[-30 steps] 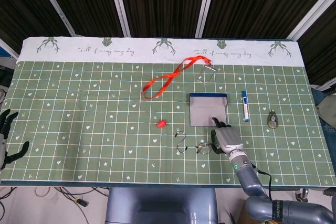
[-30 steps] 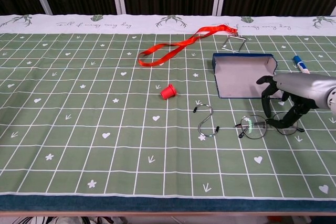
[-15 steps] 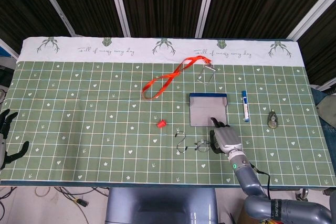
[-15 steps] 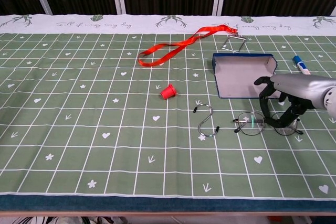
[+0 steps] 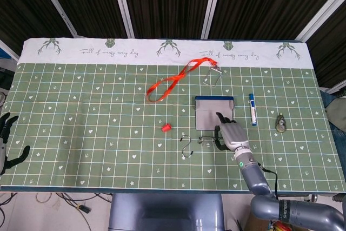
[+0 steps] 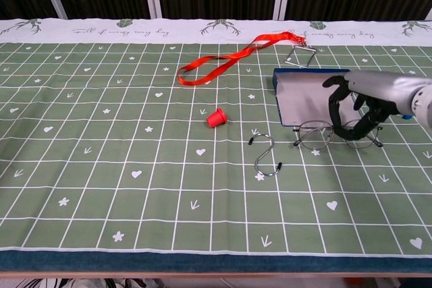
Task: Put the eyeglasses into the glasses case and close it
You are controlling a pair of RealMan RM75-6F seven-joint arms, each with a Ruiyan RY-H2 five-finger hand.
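One step in hand: the right hand grasped the thin wire-framed round eyeglasses, lifted at the near edge of the open blue rectangular glasses case.
Next move: probably carrying them over the tray, then releasing.
Left hand: released, far aside.
Writing: cursive line on the white cloth border, not readable.

Wire-rimmed eyeglasses lifted at the open blue glasses case — near edge.

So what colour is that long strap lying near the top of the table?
The strap is bright orange-red, with a metal clip at one end. It shows best in the chest view.
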